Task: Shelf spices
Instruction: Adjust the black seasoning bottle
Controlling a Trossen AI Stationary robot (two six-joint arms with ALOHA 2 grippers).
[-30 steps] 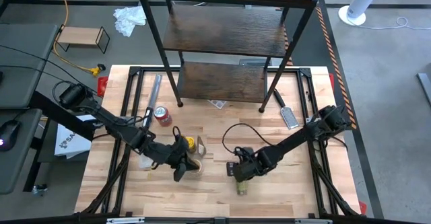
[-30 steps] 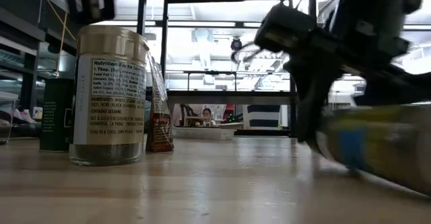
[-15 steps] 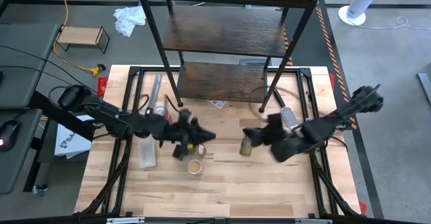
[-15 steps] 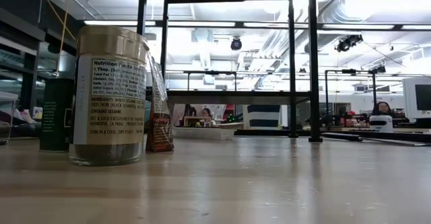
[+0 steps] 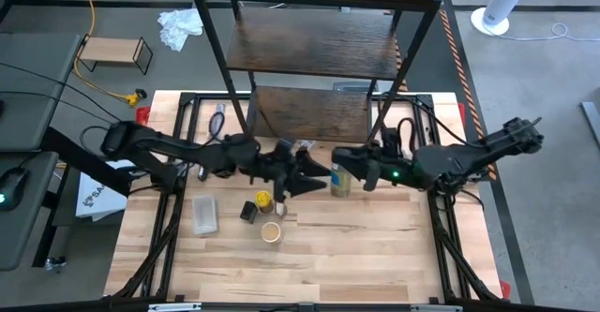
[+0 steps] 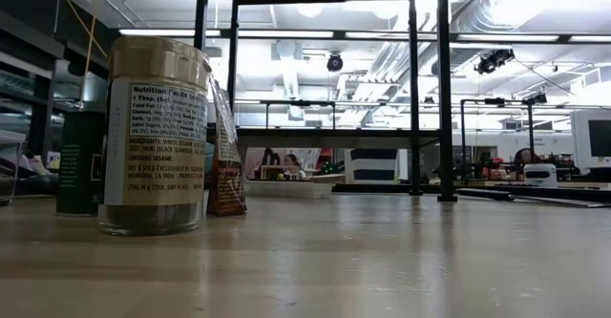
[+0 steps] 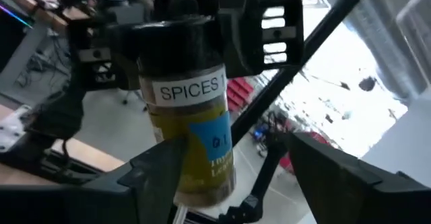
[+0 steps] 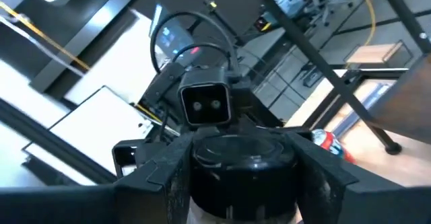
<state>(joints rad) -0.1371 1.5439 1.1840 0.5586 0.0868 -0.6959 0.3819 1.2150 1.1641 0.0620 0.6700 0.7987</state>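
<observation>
A spice jar (image 7: 193,138) with a black lid, a yellow-green body and a label reading SPICES hangs in the air in front of the shelf (image 5: 314,54). My right gripper (image 5: 349,171) is shut on it. My left gripper (image 5: 317,175) faces it from the left, open, with the jar's lower body (image 7: 202,177) near one finger. On the table stand a tan-lidded jar (image 5: 272,232), a yellow-lidded jar (image 5: 264,200) and a small black box (image 5: 248,211). My right gripper pinches the jar's black lid (image 8: 242,158) between its two fingers, one on each side. It comes about level from the table's right. The jar hangs lid up, clear of the table. My left gripper has one finger (image 7: 161,173) close to the jar's lower body; I cannot tell if it touches.
The shelf's front legs (image 5: 250,146) stand on the table just beyond both grippers. A flat clear plastic piece (image 5: 204,215) lies at the left. A red can (image 8: 328,141) stands behind the left arm. In the low view a jar (image 6: 155,137) and a dark green tin (image 6: 79,162) stand at the left.
My right gripper has lifted the jar off the table near the front edge and carried it up and toward the far edge, before the shelf. My left gripper has left the tan-lidded jar, gone toward the far edge and right to the held jar, and opened.
</observation>
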